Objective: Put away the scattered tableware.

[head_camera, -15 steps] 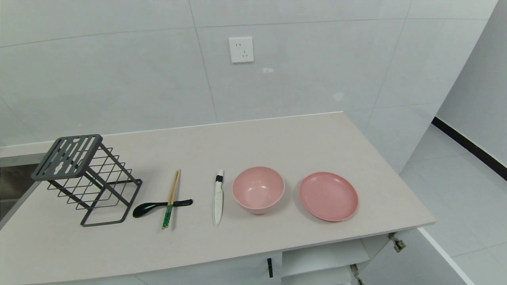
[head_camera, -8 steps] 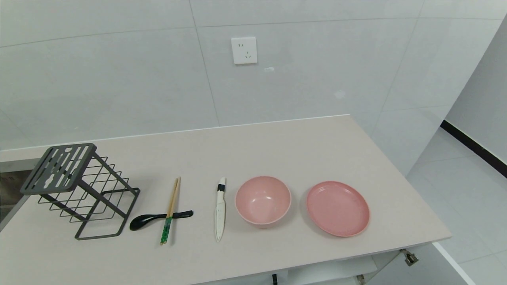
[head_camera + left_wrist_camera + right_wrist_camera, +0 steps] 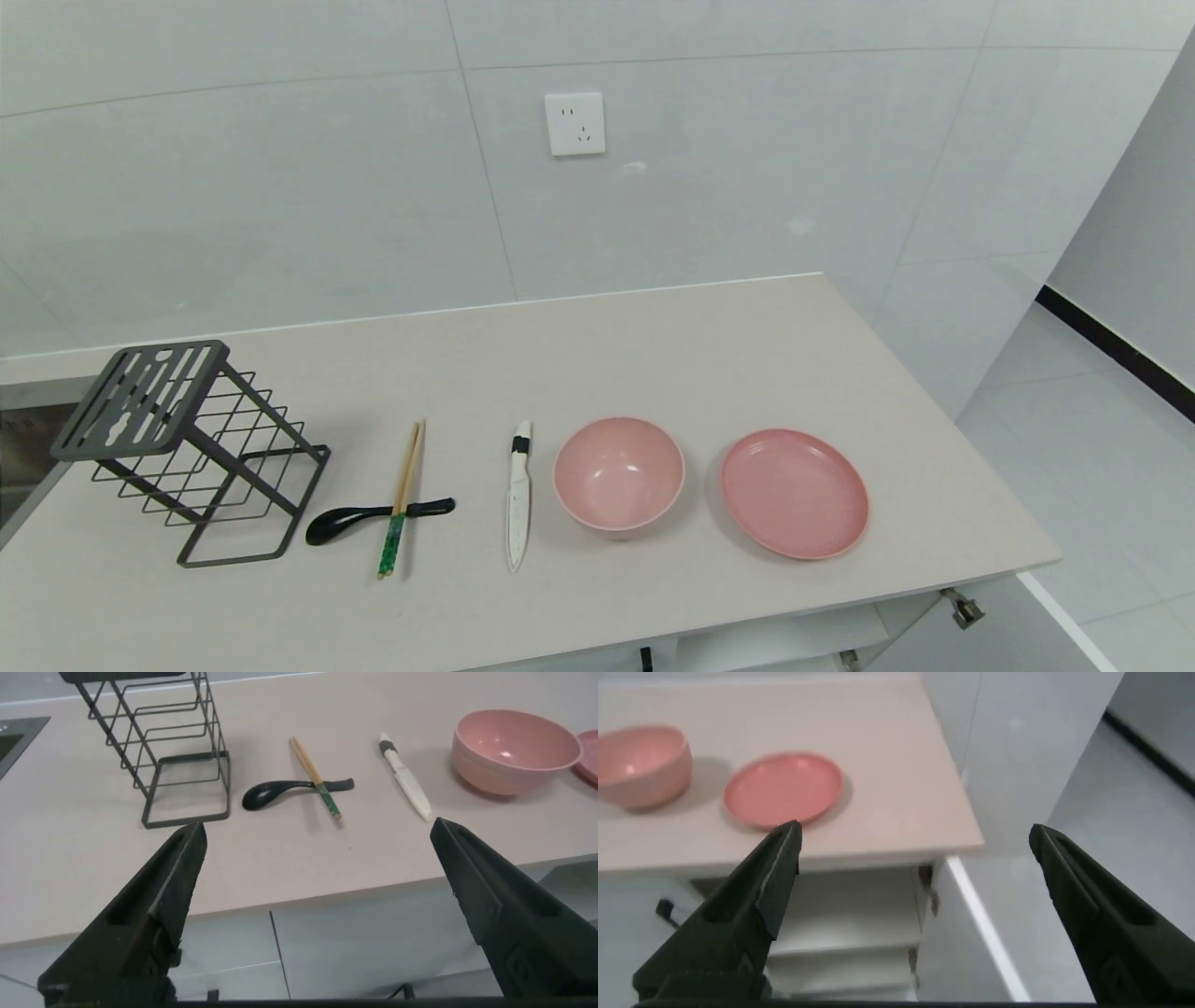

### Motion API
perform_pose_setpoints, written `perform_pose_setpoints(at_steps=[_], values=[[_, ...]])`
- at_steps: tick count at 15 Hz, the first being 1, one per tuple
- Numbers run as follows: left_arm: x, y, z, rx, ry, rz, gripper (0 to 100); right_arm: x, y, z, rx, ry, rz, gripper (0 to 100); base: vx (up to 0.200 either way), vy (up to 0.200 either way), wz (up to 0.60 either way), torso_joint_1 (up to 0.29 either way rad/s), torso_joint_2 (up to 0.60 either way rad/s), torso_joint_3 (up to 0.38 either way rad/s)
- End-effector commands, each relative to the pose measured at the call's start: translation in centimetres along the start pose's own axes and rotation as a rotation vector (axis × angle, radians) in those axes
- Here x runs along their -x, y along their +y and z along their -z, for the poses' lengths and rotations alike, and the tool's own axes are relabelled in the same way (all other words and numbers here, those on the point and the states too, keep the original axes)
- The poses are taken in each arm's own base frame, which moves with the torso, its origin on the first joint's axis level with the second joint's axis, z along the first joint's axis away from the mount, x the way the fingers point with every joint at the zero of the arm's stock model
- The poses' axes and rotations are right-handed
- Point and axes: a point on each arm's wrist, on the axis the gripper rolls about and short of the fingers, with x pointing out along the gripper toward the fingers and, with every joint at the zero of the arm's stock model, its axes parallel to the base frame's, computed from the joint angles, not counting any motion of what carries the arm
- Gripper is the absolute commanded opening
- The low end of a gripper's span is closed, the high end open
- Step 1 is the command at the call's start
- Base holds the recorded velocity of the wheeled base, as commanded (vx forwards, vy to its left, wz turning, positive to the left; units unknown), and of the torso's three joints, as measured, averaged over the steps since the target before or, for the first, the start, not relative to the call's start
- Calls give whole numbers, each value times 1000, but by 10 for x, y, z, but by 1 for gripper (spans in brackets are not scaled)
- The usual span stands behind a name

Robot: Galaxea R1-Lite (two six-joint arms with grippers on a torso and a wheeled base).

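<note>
Six items of tableware and storage, laid in one row along the near side of the table (image 3: 653, 355), listed from my left to my right.

1. Rack (image 3: 187, 448): dark wire, slotted top plate, standing at the left end, beside the edge of a sink (image 3: 19, 448).
2. Spoon (image 3: 373, 511): black, lying flat just right of the rack's foot, bowl end toward the rack.
3. Chopsticks (image 3: 403, 495): one pair, wooden with green ends, lying across the spoon's handle and touching it, green ends toward the near edge.
4. Knife (image 3: 518, 495): white with a dark band by the handle, lying flat between the chopsticks and the bowl, apart from both, tip toward the near edge.
5. Bowl (image 3: 619, 474): pink, upright, just beside the knife.
6. Plate (image 3: 794, 493): pink, flat, near the bowl but not touching it, last in the row and close to the table's right end.

Left jaws: spread wide, holding nothing, hanging off the near edge of the table, facing the rack, spoon and chopsticks.

Right jaws: spread wide, holding nothing, hanging off the near edge by the right corner, facing the plate, with cupboard shelves (image 3: 850, 924) below the table top.

Wall: pale tiles, one socket (image 3: 575, 122).
</note>
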Motion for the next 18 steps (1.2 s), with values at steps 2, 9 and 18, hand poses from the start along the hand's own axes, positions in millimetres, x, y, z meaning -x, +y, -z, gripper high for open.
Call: perform_pose_setpoints(at_steps=[2, 9, 18], values=[[0, 0, 0, 0, 2, 0, 100, 1, -1, -16, 44, -152, 6, 100, 0, 0, 0, 0, 0, 0], [0, 0, 0, -7, 2, 0, 100, -29, 2, -47, 31, 126, -254, 100, 0, 0, 0, 0, 0, 0], [0, 0, 0, -11, 2, 3, 100, -105, 14, -58, 65, 330, -500, 100, 0, 0, 0, 0, 0, 0]])
